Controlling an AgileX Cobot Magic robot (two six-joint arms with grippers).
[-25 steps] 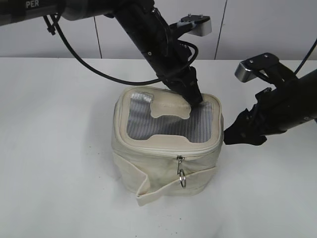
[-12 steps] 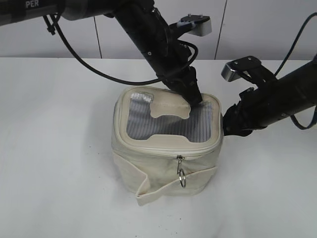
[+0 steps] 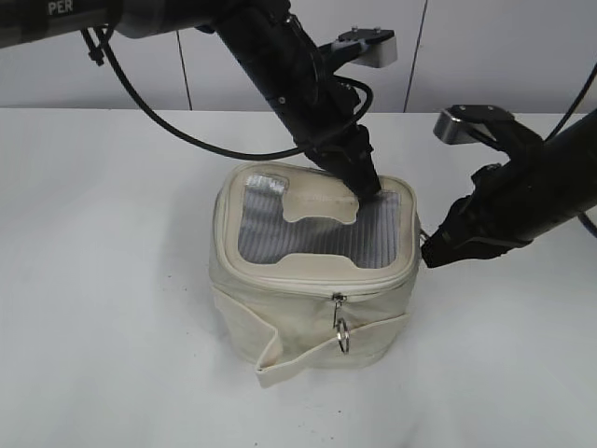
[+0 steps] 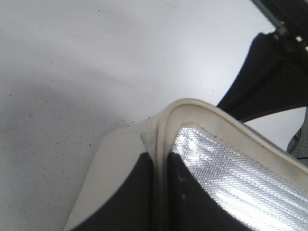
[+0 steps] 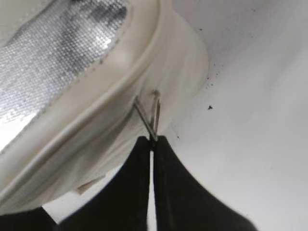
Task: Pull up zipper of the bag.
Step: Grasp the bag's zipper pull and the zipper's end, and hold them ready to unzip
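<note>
The cream-white bag (image 3: 280, 317) with its grey mesh top (image 3: 308, 233) stands mid-table. The zipper (image 3: 280, 279) runs round the lid rim. One silver slider with a ring pull (image 3: 342, 332) hangs at the front. My left gripper (image 3: 367, 189) is shut on the lid rim at the back right; the left wrist view shows the jaws (image 4: 161, 166) pinching the cream rim (image 4: 202, 107). My right gripper (image 3: 430, 255) is at the bag's right side. In the right wrist view its jaws (image 5: 152, 140) are shut on a second slider's ring pull (image 5: 149, 118).
The white table (image 3: 112, 280) lies around the bag. A loose cream strap (image 3: 280, 369) hangs at the bag's front bottom. A grey-white wall (image 3: 485, 56) stands behind. Black cables (image 3: 159, 117) trail from the left arm above the table.
My right arm rose and moved left against the bag's right side, then came back down and right. The left gripper and the bag stayed put.
</note>
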